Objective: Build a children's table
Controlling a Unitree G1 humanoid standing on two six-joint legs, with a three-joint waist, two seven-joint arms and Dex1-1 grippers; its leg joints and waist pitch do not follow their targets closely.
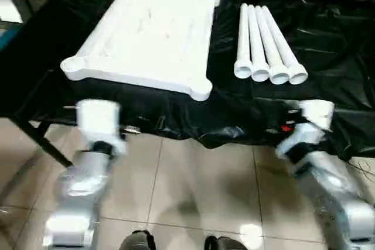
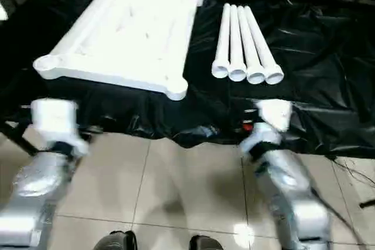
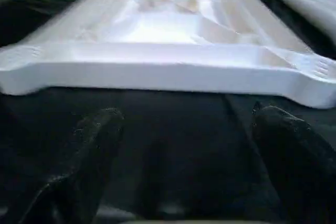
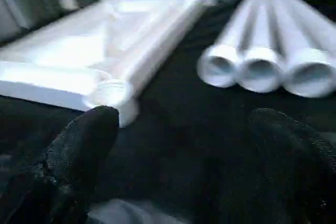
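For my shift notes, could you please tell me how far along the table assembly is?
Nothing is assembled yet. The tabletop lies underside up on the black-draped work table, and all four legs lie side by side beside it, none fitted. Nothing is in hand: the left hand and the right hand are both open and empty before the table edge. All four legs remain to be fitted.

white tabletop (image 1: 146, 33), 4 legs (image 1: 266, 45) — black-draped table (image 1: 334, 57)

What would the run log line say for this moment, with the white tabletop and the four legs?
tabletop: underside up on black table | four legs: side by side beside it, unattached | left gripper: open, empty | right gripper: open, empty
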